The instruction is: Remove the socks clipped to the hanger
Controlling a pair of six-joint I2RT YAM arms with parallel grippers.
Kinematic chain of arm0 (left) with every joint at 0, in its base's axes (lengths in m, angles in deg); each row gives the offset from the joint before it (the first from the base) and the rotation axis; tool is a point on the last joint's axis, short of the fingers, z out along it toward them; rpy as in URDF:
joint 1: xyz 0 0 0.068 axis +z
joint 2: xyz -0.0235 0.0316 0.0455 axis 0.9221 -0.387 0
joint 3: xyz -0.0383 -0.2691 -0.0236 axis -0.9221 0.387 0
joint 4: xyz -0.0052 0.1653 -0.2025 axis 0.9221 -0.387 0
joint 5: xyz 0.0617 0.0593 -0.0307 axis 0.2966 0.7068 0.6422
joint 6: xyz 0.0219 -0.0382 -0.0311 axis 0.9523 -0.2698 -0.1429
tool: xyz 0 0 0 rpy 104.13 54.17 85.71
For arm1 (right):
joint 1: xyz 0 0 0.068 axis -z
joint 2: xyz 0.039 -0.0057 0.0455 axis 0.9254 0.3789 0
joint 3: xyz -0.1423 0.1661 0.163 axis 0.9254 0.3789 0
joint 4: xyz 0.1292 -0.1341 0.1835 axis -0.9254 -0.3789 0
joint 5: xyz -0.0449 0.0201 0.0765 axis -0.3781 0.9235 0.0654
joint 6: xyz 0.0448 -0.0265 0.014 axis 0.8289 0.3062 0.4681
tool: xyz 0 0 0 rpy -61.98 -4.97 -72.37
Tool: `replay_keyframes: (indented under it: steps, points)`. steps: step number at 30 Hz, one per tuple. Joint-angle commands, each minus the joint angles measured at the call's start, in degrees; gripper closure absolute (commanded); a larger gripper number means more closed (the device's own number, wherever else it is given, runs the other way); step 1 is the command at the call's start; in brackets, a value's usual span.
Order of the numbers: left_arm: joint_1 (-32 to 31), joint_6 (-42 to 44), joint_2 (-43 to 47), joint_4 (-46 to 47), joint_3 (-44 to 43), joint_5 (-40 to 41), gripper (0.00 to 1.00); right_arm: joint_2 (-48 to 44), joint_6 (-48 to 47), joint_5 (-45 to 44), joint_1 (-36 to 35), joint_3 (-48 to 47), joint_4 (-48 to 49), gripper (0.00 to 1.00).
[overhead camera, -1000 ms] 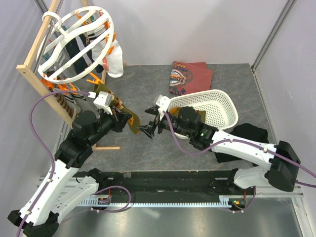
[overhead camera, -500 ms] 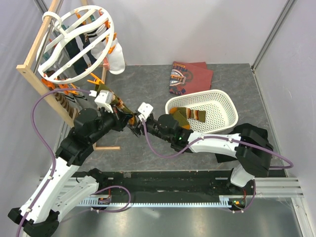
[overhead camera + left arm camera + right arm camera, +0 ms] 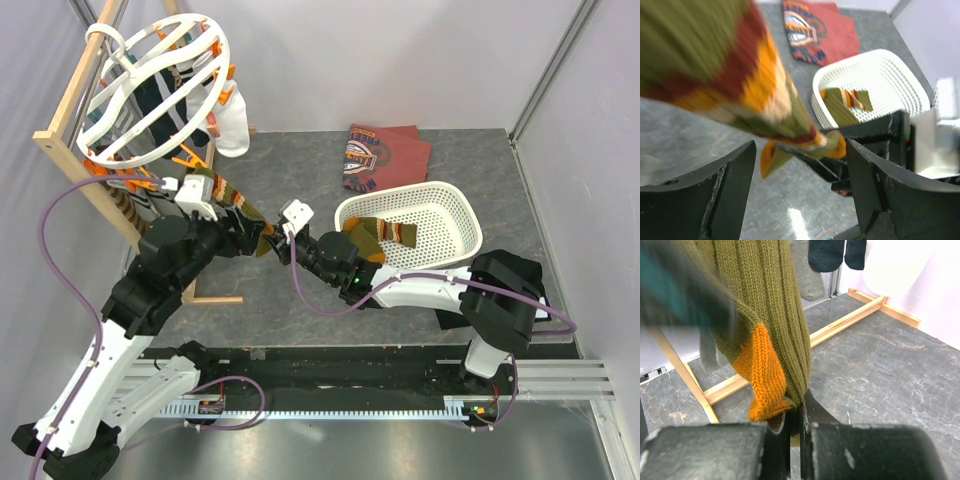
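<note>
**Olive sock (image 3: 775,315) stretched from hanger (image 3: 150,85) to right claw (image 3: 797,417)**

The sock is pinched at its toe by the clenched right claw. Above and beyond that claw it is stretched to the hanger, where it seems not yet unclipped. The left claw (image 3: 801,150) is spread wide about the sock, grasping nothing. The hanger could be swung or unhooked by a skewed pull, and the thin toe pinch could be lost by slipping.

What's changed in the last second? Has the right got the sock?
Yes. The right gripper swung left from the basket and shut on the olive sock at its tip. The left arm drew back toward the hanger. The shirt and basket stayed put.
</note>
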Motion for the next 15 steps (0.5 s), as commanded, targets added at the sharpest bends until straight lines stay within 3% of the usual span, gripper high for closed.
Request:
replay_keyframes:
  steps: [1,10,15]
  points:
    - [0.0,3.2,-2.38,-3.72,-7.45,7.87,0.2,1.42,1.19,0.7,-0.24,-2.25,3.01,1.0]
    - [0.0,-1.28,-1.85,-6.1,-12.64,21.5,0.27,2.48,2.6,3.34,-0.15,-5.5,-1.55,1.0]
    - [0.0,-3.4,-5.45,-8.48,-19.32,28.36,0.26,1.78,1.81,5.8,-0.32,-5.68,-4.02,1.0]
